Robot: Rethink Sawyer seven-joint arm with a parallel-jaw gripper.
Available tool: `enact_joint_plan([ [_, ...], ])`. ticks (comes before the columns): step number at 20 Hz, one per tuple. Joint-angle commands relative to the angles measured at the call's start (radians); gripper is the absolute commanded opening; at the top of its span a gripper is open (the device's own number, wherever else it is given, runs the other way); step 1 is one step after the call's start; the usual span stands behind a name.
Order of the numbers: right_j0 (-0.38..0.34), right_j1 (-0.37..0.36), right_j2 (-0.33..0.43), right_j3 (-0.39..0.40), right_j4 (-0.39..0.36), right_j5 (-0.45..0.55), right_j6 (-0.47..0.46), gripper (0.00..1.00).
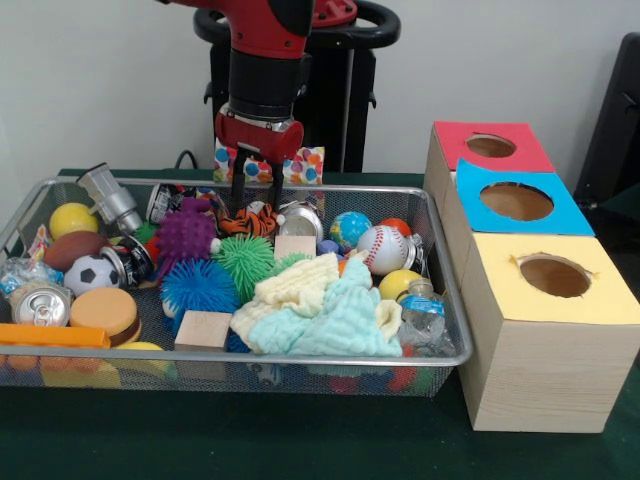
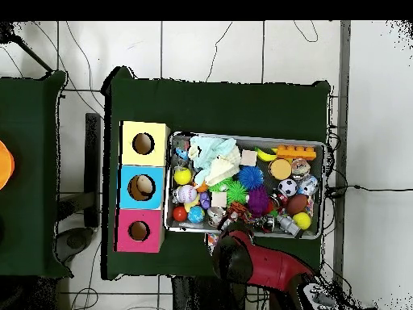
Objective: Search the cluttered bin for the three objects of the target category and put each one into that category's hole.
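Red and black, our arm (image 1: pixel 268 50) comes almost straight down from the top of the front view, its wrist vertical over the far side of the wire-mesh bin (image 1: pixel 452 290). Our gripper (image 1: pixel 255 198) points down into the clutter, its two dark fingers (image 1: pixel 237 190) fully parted and standing either side of the orange toy with dark stripes (image 1: pixel 247 221), which lies against the bin's far wall. We cannot tell whether the fingers are pressing on the toy or only straddling it. From overhead we see the arm reaching up from the picture's bottom edge, its bulk covering the bin's near rim, with the striped toy just showing beyond it.

Around the striped toy we see a purple spiky ball (image 1: pixel 185 234), a green spiky ball (image 1: pixel 245 261) and a blue spiky ball (image 1: pixel 198 286), with a baseball (image 1: pixel 385 249) off to one side and pale cloths (image 1: pixel 322 310) heaped toward the front.

Beside the bin stands the row of wood-grain boxes. The red-surround hole (image 1: pixel 490 146) is the one farthest from the front camera, nearest our pedestal, with the blue-surround hole (image 1: pixel 517 201) and the yellow-surround hole (image 1: pixel 554 275) following it.
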Motion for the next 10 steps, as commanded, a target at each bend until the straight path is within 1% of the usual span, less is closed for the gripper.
enact_joint_plan([
  [1, -0.001, 0.024, 0.057, -0.051, 0.016, -0.031, 0.125, 1.0],
  [10, 0.002, 0.043, 0.044, -0.059, 0.03, 0.002, 0.122, 1.0],
])
